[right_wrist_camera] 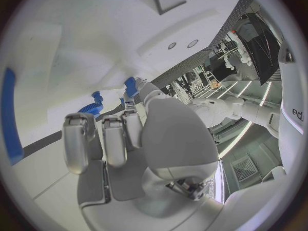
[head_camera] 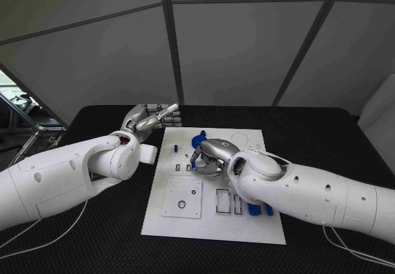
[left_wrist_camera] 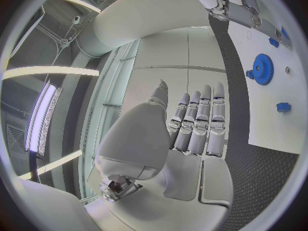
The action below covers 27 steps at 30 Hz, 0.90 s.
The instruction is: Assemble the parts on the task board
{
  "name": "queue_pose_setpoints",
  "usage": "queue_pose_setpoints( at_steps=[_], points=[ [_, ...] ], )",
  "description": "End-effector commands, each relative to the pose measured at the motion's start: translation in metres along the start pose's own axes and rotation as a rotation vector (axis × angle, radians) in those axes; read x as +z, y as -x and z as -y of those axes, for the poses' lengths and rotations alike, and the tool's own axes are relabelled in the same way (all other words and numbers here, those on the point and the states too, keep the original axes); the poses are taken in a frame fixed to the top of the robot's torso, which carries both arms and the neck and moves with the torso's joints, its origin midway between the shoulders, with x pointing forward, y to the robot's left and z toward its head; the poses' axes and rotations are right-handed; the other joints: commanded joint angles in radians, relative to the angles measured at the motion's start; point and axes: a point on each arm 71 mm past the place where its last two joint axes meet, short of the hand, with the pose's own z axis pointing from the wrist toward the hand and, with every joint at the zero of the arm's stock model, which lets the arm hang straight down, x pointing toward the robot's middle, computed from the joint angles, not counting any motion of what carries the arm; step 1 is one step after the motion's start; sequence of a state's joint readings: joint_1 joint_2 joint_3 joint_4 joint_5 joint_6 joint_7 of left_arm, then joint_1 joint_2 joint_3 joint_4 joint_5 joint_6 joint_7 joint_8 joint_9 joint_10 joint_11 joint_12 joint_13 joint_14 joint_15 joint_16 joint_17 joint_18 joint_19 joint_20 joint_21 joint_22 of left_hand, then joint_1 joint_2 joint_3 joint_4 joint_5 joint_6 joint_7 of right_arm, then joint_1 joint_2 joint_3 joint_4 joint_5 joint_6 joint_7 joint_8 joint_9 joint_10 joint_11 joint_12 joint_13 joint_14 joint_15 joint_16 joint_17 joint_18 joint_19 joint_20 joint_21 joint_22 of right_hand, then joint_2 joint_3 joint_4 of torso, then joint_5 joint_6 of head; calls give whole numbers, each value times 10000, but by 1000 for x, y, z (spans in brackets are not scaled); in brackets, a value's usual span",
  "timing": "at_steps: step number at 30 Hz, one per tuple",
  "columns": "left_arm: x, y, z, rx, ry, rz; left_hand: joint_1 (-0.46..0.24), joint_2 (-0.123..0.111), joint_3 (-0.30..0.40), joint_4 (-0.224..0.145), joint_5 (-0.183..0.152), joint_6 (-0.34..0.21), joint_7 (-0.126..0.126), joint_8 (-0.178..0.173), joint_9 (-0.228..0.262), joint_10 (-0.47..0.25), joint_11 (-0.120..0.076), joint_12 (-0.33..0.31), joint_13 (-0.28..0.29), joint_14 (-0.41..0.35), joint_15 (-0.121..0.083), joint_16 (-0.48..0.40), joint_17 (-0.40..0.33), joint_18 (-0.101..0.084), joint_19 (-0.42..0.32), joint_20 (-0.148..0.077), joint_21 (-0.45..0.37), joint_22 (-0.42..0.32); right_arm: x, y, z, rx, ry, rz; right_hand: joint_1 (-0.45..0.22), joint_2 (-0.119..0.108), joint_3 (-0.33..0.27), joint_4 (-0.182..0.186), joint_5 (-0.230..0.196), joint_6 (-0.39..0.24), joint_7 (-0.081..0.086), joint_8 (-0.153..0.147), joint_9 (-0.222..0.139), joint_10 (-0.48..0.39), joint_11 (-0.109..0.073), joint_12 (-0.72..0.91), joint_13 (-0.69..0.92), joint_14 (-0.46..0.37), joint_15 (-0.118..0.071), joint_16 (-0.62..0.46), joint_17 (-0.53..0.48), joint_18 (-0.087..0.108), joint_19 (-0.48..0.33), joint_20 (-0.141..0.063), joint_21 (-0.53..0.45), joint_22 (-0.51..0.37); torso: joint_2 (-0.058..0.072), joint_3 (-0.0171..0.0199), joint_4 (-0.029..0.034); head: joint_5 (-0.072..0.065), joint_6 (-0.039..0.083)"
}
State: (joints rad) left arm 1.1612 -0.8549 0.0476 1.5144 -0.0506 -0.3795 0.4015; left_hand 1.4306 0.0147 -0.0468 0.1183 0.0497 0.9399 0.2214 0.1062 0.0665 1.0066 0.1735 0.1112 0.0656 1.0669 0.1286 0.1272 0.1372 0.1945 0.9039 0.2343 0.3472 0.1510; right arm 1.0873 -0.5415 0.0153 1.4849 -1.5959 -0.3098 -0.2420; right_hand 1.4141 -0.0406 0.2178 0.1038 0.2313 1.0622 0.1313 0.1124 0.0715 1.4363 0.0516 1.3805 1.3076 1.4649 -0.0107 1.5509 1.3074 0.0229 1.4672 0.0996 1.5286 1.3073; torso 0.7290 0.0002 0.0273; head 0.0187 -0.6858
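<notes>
The white task board (head_camera: 216,225) lies in the middle of the black table. A blue gear (head_camera: 197,140) (left_wrist_camera: 262,66) (right_wrist_camera: 90,108) stands on its far part, with a small blue peg (head_camera: 174,148) (left_wrist_camera: 283,107) to its left. Two more blue parts (head_camera: 260,209) lie on the board's right side beside my right forearm. My right hand (head_camera: 210,157) (right_wrist_camera: 122,133) is low over the board just in front of the gear, fingers curled down. A small blue part (right_wrist_camera: 131,85) sits at its thumb tip; whether it is gripped is unclear. My left hand (head_camera: 152,120) (left_wrist_camera: 192,126) hangs raised off the board's far left corner, fingers straight, holding nothing.
A white square plate with a round hole (head_camera: 182,197) and a row of rectangular slots (head_camera: 224,201) sit on the near half of the board. A round outline (head_camera: 241,137) marks its far right corner. Black table (head_camera: 321,142) surrounds the board on all sides.
</notes>
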Motion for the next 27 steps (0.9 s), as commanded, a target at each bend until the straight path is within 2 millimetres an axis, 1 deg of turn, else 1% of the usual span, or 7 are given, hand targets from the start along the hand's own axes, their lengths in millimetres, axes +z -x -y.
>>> queue_pose_setpoints(
  at_steps=[1, 8, 17, 27],
  points=[
    [0, -1, 1, -25, -2, -111, -16, 90, -10, -45, -12, 86, -10, -62, -1, 60, -6, -48, -7, 43, 5, -35, 9, -126, 60, 5, 44, -16, -1, -6, 3, -264, -132, -460, -65, -47, 63, 5, 45, 0, 31, -24, -10, -22, -16, -62, 706, 938, -70, -38, 2096, -2, 298, -40, -51, 1738, -3, 4, 3, 3, -23],
    [0, 0, 1, -22, 0, -107, -16, 90, -10, -45, -12, 86, -10, -62, -1, 60, -6, -48, -7, 43, 5, -35, 9, -126, 60, 5, 44, -16, -1, -6, 4, -377, -170, -582, -80, -70, 64, 1, 42, -16, 38, -37, -14, -32, -11, -78, 693, 935, -66, -42, 2086, 1, 288, -39, -58, 1726, -5, 4, -5, 19, -34],
    [0, 0, 1, -16, 23, -94, -21, 95, -14, -49, -12, 89, -10, -67, -1, 63, -6, -53, -7, 46, 5, -43, 10, -126, 62, 5, 42, -18, -2, -6, 6, -485, -243, -577, -192, -235, 64, -14, 11, -182, 106, -147, -42, -113, 44, -192, 600, 928, -25, -59, 2055, 13, 245, -11, -90, 1676, -3, 4, -4, 26, -63],
    [1, 0, 1, -20, 28, -101, -21, 95, -14, -49, -12, 89, -10, -67, -1, 63, -6, -53, -7, 46, 5, -43, 10, -126, 62, 5, 42, -18, -1, -6, 5, -528, -259, -605, -339, -358, 23, 25, -12, -255, 144, -193, -42, -163, 80, -264, 540, 919, 7, -79, 2014, 22, 216, 18, -112, 1642, -4, 1, -3, 13, -83]
  ],
)
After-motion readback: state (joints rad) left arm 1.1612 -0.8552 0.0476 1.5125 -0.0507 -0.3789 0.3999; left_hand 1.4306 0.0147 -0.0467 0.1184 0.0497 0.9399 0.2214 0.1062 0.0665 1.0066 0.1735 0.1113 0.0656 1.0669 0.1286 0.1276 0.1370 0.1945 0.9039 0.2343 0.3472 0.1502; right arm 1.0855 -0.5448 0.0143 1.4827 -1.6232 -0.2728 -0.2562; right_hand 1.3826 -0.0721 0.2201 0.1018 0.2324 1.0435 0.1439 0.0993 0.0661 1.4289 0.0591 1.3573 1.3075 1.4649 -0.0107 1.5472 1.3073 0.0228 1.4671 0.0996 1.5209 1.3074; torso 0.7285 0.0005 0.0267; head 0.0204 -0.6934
